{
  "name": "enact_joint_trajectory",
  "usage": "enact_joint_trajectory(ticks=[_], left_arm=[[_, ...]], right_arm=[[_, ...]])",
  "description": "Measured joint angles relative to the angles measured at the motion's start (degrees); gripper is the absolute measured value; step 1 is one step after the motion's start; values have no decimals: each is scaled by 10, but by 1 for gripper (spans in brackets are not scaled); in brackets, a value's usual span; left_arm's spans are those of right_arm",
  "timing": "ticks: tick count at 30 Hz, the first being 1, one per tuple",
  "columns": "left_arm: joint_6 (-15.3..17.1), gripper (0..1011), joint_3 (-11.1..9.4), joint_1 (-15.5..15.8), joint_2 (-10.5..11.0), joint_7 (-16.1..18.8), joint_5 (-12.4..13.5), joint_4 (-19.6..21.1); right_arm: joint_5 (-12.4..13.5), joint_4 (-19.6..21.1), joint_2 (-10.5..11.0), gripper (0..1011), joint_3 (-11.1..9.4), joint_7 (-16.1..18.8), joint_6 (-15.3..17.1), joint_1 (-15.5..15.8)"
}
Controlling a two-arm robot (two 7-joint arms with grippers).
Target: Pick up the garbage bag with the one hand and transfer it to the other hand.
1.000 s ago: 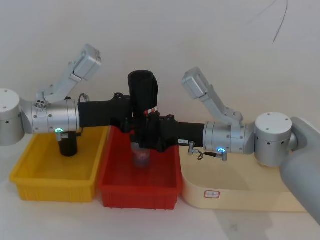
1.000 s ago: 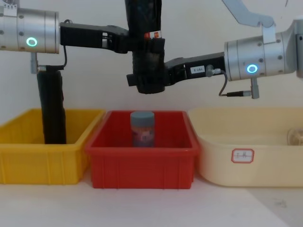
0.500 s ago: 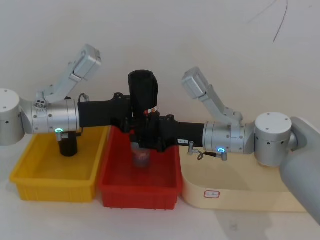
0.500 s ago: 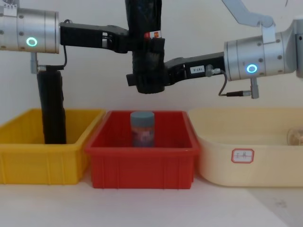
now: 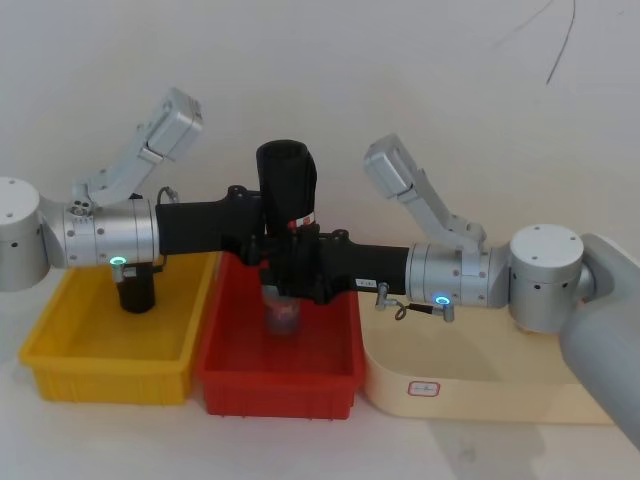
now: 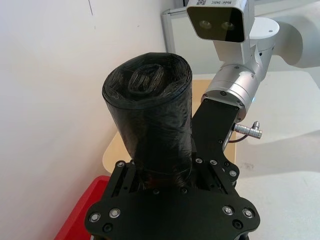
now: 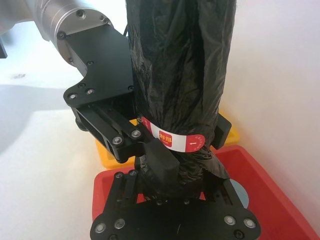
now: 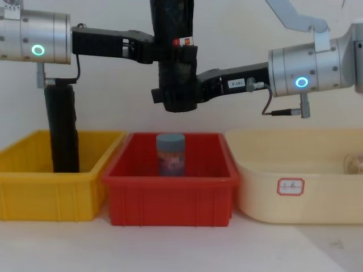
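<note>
At centre frame, the upright garbage bag roll (image 8: 173, 34) hangs above the red bin (image 8: 170, 195), both the left gripper (image 8: 156, 51) and right gripper (image 8: 178, 93) clamping jaws on it.

Wall (image 5: 420, 70): plain white, unmarked, behind the whole work area. A thin dark cable (image 5: 560, 45) hangs against it at upper right in the head view, with a fainter curved line just beside it.
Table (image 8: 170, 249): white, matt, smooth; meets the wall at the back.
Far room, left wrist view: pale floor (image 6: 285, 150) and a grey-framed panel (image 6: 172, 30), possibly a window or door, beside the white wall.
Light: even and diffuse, with soft shadows falling on table and wall.
</note>
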State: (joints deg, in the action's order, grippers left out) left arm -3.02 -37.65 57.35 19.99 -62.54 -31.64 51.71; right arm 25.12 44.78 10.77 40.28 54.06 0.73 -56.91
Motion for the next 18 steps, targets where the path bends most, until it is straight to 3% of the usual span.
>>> enact_joint_trajectory(ticks=[18], left_arm=[[0, 415, 0, 0, 0, 0, 0, 0]], right_arm=[[0, 0, 0, 529, 0, 0, 0, 0]])
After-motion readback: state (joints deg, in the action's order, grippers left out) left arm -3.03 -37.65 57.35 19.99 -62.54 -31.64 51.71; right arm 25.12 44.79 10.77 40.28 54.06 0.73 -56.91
